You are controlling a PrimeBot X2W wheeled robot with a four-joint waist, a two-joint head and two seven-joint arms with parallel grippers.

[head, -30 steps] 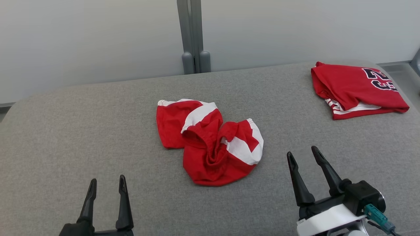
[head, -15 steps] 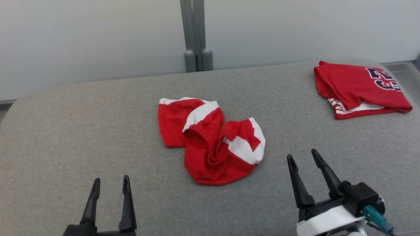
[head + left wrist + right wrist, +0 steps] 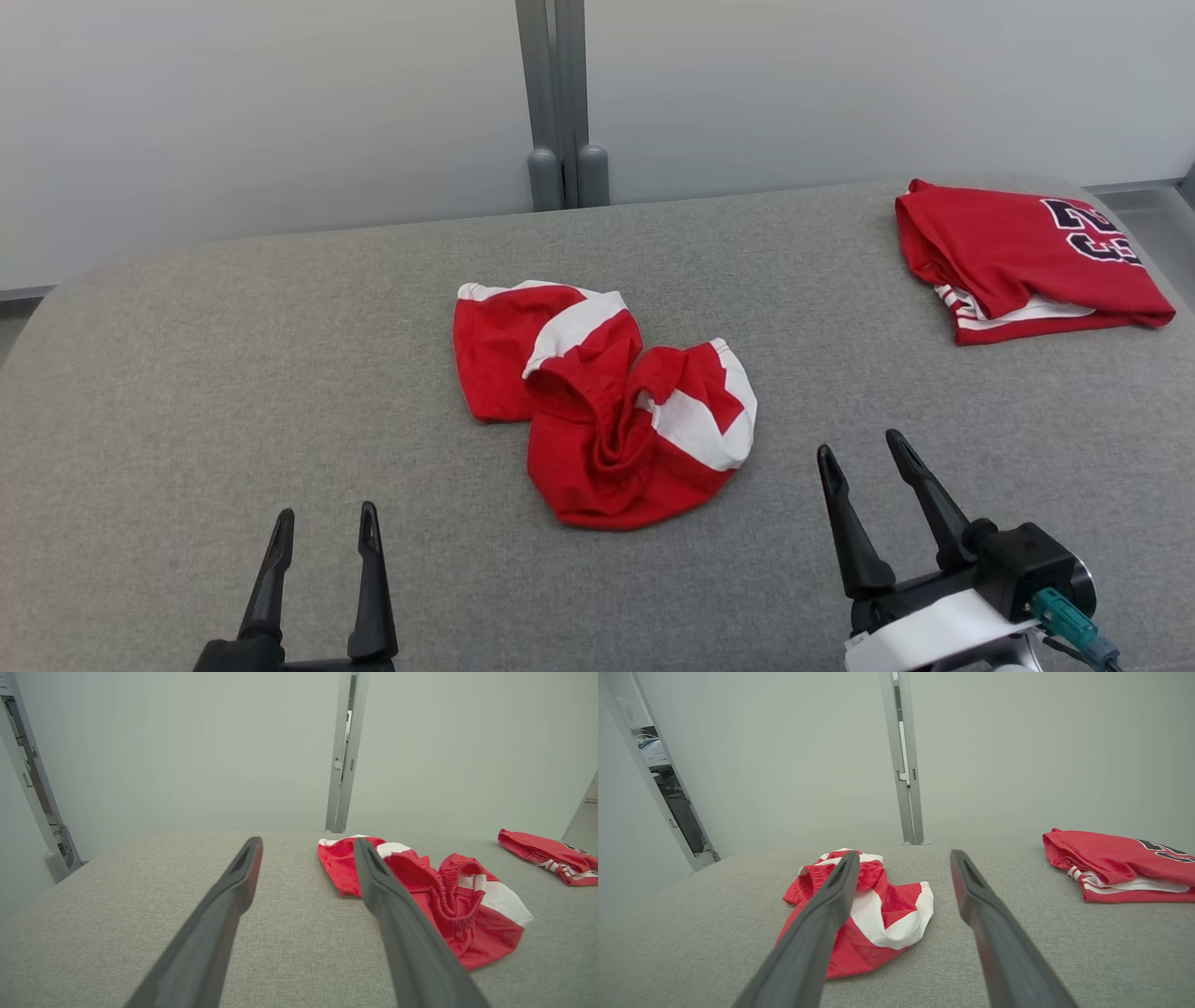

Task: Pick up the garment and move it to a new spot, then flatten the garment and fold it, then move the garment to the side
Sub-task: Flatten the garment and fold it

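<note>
The left hand (image 3: 327, 511) is low on the left side, just above the gray tabletop (image 3: 205, 373). Its two dark fingers (image 3: 372, 597) point up and stand apart with a small gap. It holds nothing. In the left wrist view the same hand (image 3: 307, 840) has bare cloth between its fingers, and the garment (image 3: 439, 891) lies off to the right of them.

The right hand (image 3: 861, 442) is low on the right side. Its fingers are spread open too, and they are tilted a little to the left. It holds nothing. In the right wrist view this hand (image 3: 904, 853) points forward across the tabletop, with the garment (image 3: 892, 910) lying behind its left finger.

The garment (image 3: 607, 411) is a pair of red shorts with white bands. It sits in a crumpled heap in the middle of the tabletop, between the two hands and farther back. Neither hand touches it.

A folded red shirt (image 3: 1018, 252) with dark numbers lies at the far right corner, well apart from the shorts. Behind the tabletop is a pale wall with a gray post (image 3: 558, 103).
</note>
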